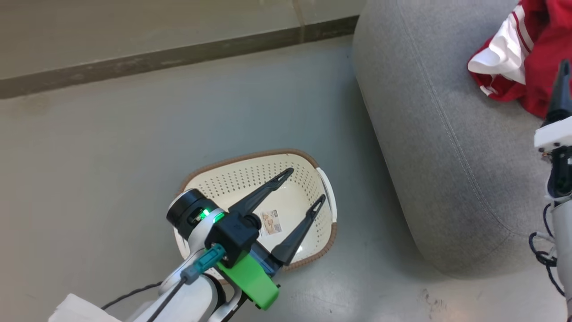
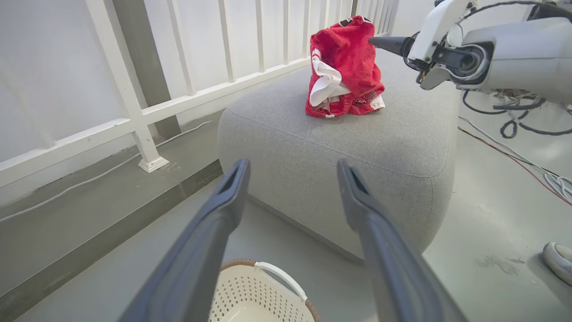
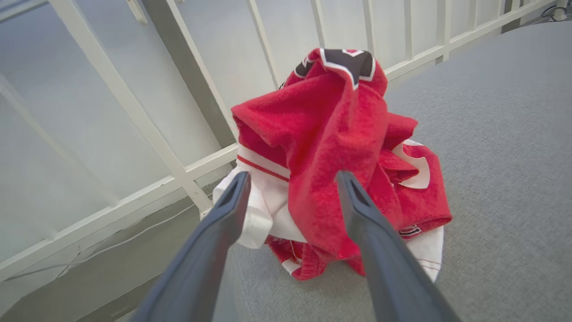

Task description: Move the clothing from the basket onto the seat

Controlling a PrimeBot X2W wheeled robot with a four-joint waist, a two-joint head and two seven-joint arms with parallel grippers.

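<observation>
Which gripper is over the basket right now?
The left gripper: it hangs open above the basket, while the right gripper is by the clothing on the seat.

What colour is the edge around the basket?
The basket rim is brown, best seen in the head view.

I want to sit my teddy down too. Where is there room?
The seat is bare between its rounded edge by the basket and the clothing. It is crowded at the clothing, where the right gripper hovers. The basket floor looks bare around its label, under the left gripper.
</observation>
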